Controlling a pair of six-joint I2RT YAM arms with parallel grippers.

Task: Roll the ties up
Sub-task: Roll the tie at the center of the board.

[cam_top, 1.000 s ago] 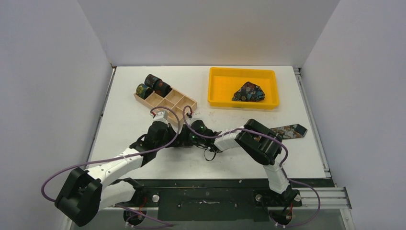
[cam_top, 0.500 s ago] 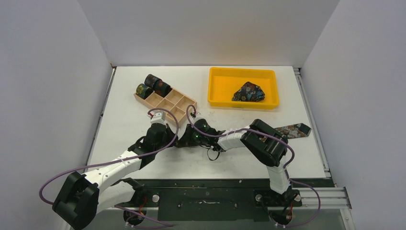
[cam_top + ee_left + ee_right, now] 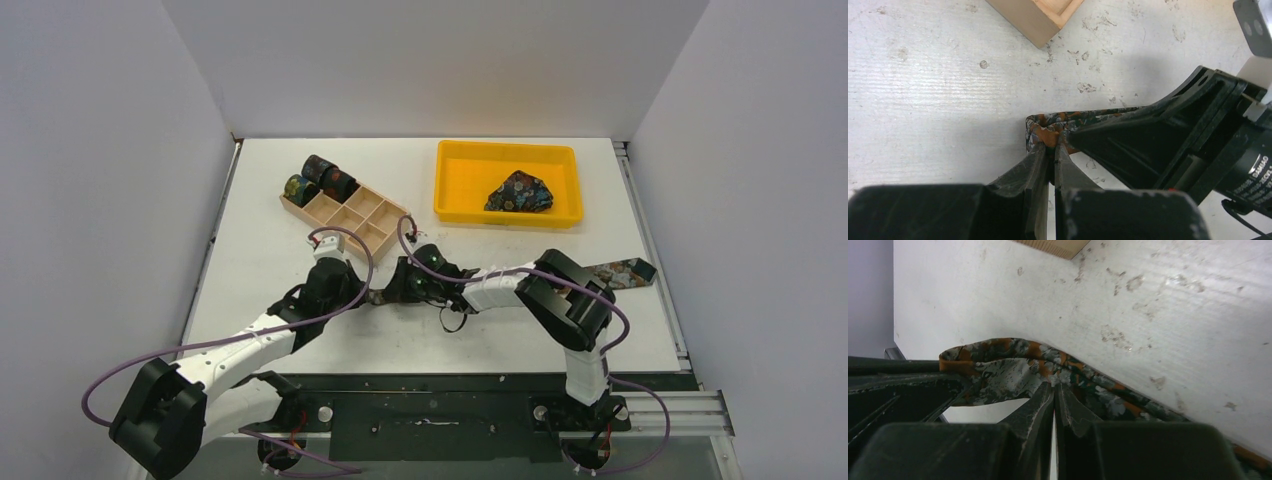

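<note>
Two pinches on one rust tie

The left claw and right claw, tips almost meeting, each pinch its folded end on the table. Its length trails right, under the right arm. Three rolled ties sit at the wooden box's far-left end; a bunched tie lies in the yellow tray.

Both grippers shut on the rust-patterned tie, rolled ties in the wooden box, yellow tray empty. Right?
Not empty: the top external view shows a bunched floral tie lying in the yellow tray. Rest stands: left gripper and right gripper shut on the rust-patterned tie, rolled ties in the wooden box.
</note>
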